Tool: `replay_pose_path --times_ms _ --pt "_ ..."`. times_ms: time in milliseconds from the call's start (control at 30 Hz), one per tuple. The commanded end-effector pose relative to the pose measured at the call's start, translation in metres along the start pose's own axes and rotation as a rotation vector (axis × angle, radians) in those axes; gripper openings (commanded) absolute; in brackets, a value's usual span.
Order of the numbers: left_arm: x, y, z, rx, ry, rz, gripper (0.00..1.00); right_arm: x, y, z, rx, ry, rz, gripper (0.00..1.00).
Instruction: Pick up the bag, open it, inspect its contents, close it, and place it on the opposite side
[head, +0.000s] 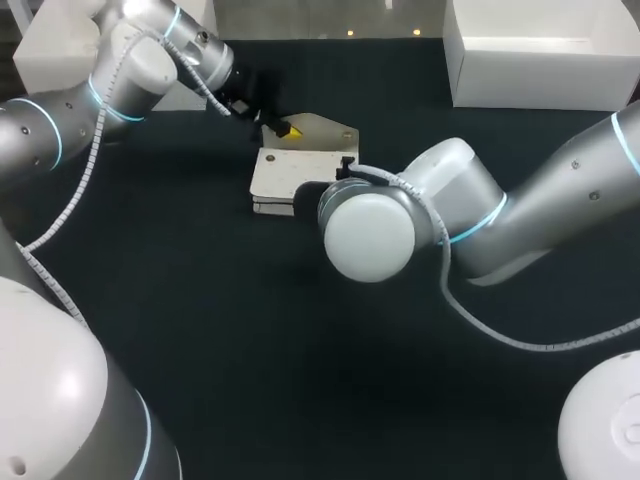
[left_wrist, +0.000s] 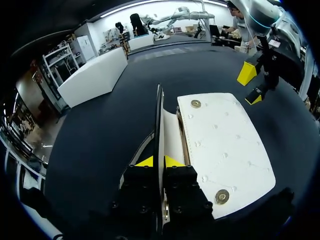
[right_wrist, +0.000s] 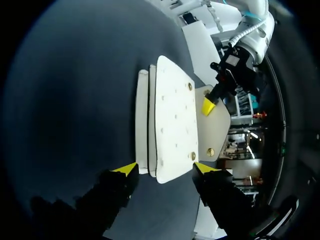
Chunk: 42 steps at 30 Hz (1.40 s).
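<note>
Left gripper (left_wrist: 159, 161) is pinching open the flap (left_wrist: 159, 115) of the white quilted bag (left_wrist: 225, 150).
Right gripper (right_wrist: 166, 168), spread apart, is moving close to the body, not holding it.

No writing, number or sign can be read in any view. The bag (left_wrist: 225, 150) bears only small round studs and four brass-coloured snaps, none with a legible mark.
</note>
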<state>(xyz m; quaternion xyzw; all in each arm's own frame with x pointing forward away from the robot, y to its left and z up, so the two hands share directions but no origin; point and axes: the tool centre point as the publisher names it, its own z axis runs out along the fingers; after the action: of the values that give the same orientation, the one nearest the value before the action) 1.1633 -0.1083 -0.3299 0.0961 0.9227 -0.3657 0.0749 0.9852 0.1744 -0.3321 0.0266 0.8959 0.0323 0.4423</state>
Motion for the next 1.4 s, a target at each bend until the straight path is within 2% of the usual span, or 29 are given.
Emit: replay_pose_path --times_ms 33,100,133,167,200,267,733,1000,1133,1400 --pt "0.000 -0.008 -0.021 -0.004 0.010 -0.011 0.00 -0.016 0.002 -0.028 -0.005 0.037 -0.003 1.00" --pt "0.000 -0.010 -0.027 -0.004 0.009 -0.016 0.00 -0.022 0.005 -0.038 -0.012 0.034 -0.003 1.00" --pt "0.001 -0.011 -0.030 -0.003 0.011 -0.020 0.00 -0.024 0.006 -0.042 -0.016 0.033 -0.003 0.84" --pt "0.001 -0.012 -0.033 -0.003 0.011 -0.022 0.00 -0.026 0.007 -0.045 -0.014 0.033 -0.005 0.55" --pt "0.001 -0.013 -0.036 -0.004 0.010 -0.024 0.00 -0.029 0.008 -0.048 -0.011 0.033 -0.006 0.40" --pt "0.001 -0.015 -0.041 -0.004 0.012 -0.028 0.00 -0.032 0.010 -0.053 -0.007 0.035 -0.010 0.00" --pt "0.012 -0.024 -0.073 0.019 0.013 -0.024 0.00 -0.049 0.026 -0.065 0.042 0.098 -0.024 0.00" --pt "0.016 -0.017 -0.085 0.044 -0.002 -0.044 0.00 -0.055 0.036 -0.067 0.087 0.159 -0.059 0.00" --pt "0.016 -0.017 -0.085 0.044 -0.002 -0.044 0.00 -0.061 0.038 -0.063 0.062 0.226 -0.019 0.00" --pt "0.016 -0.017 -0.085 0.044 -0.002 -0.044 0.00 -0.061 0.038 -0.063 0.062 0.226 -0.019 0.00"
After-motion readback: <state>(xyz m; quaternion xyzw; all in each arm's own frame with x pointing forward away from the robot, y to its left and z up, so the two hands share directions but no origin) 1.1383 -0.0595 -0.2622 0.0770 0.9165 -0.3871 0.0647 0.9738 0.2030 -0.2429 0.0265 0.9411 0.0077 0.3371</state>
